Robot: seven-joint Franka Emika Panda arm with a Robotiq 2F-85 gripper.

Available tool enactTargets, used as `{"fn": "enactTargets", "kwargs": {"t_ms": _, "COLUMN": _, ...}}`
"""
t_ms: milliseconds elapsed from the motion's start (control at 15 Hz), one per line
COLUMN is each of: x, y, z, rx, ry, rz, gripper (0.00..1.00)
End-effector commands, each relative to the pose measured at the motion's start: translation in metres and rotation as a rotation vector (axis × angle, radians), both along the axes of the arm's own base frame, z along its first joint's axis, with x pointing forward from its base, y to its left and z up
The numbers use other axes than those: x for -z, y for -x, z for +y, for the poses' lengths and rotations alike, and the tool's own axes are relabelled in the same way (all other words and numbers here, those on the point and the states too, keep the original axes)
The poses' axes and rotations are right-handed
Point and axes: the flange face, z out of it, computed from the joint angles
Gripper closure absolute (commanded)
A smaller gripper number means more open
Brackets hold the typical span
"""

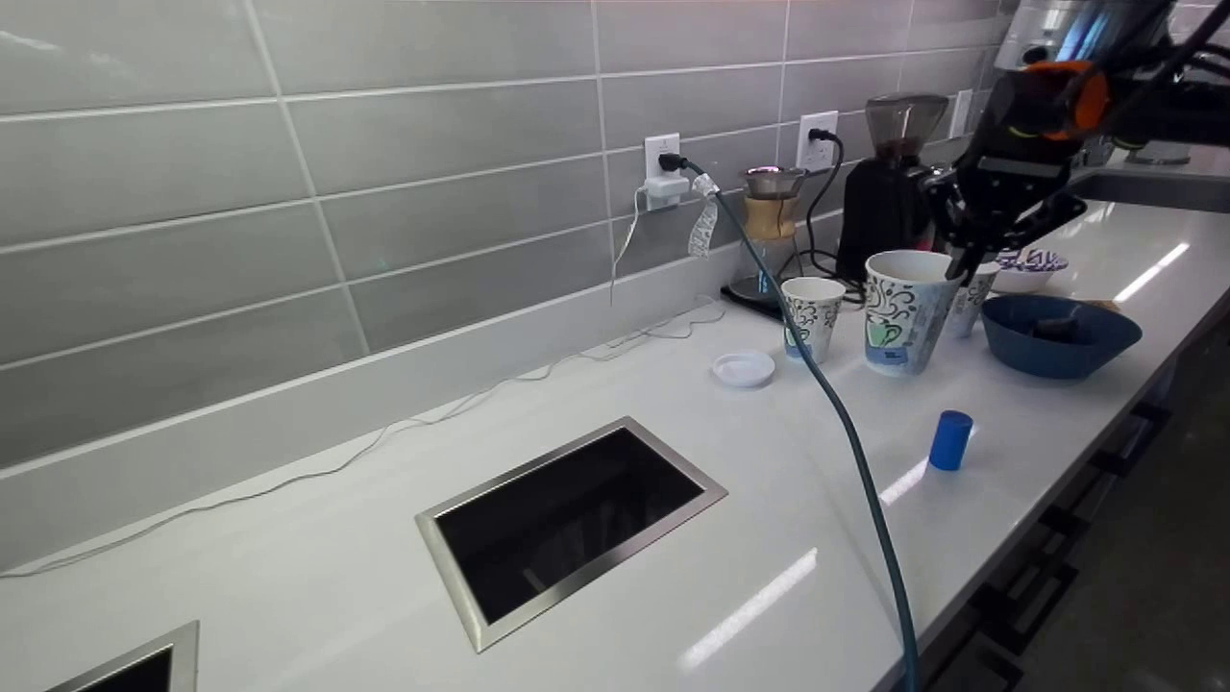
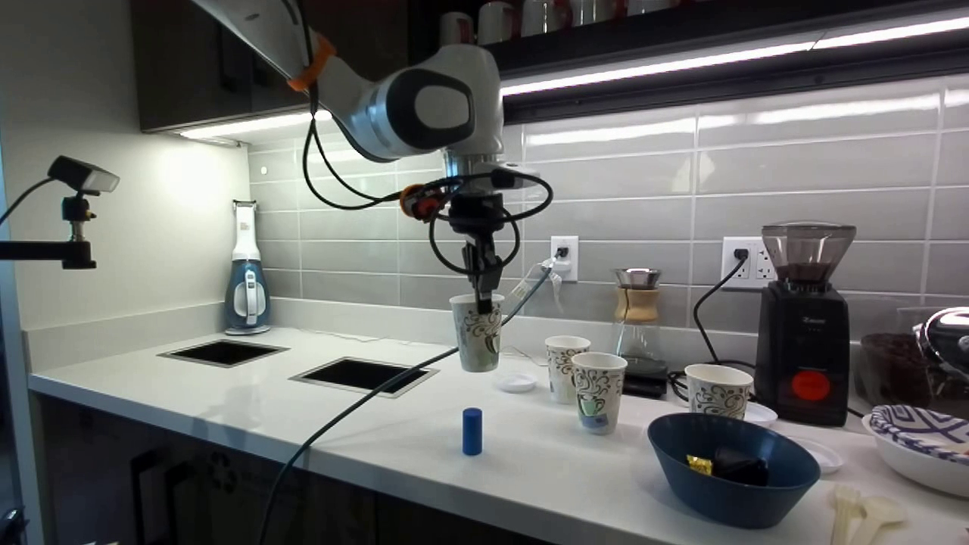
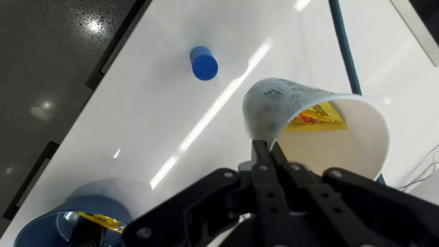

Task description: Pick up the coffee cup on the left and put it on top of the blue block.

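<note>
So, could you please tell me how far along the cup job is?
Done: the cup is picked up, raised above the counter. In hand: the fingers grip it by the rim. Left: carrying it over and setting it on the blue block, whose top is bare.

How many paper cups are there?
4 in an exterior view: one cup in the gripper, a second and third on the counter, a fourth behind the bowl. Others may be hidden.

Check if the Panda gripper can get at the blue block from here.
Probably yes: the gripper holds the coffee cup aloft, and in the wrist view nothing stands between cup and blue block; the teal cord passes on the cup's other side.
</note>
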Motion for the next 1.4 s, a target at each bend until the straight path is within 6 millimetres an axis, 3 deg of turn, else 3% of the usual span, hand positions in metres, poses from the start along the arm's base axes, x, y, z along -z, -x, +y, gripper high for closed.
{"fn": "enactTargets", "kwargs": {"t_ms": 0, "x": -0.008, "y": 0.036, "z": -0.015, "rx": 0.031, "ry": -0.021, "rz": 0.001, "gripper": 0.99}}
{"fn": "enactTargets", "kwargs": {"t_ms": 333, "x": -0.003, "y": 0.052, "z": -0.037, "rx": 0.08, "ry": -0.025, "rz": 0.002, "gripper": 0.99}}
{"fn": "enactTargets", "kwargs": {"t_ms": 733, "x": 0.01, "y": 0.053, "z": -0.055, "rx": 0.125, "ry": -0.018, "rz": 0.009, "gripper": 0.99}}
{"fn": "enactTargets", "kwargs": {"t_ms": 1333, "x": 0.014, "y": 0.045, "z": -0.055, "rx": 0.107, "ry": -0.011, "rz": 0.026, "gripper": 0.99}}
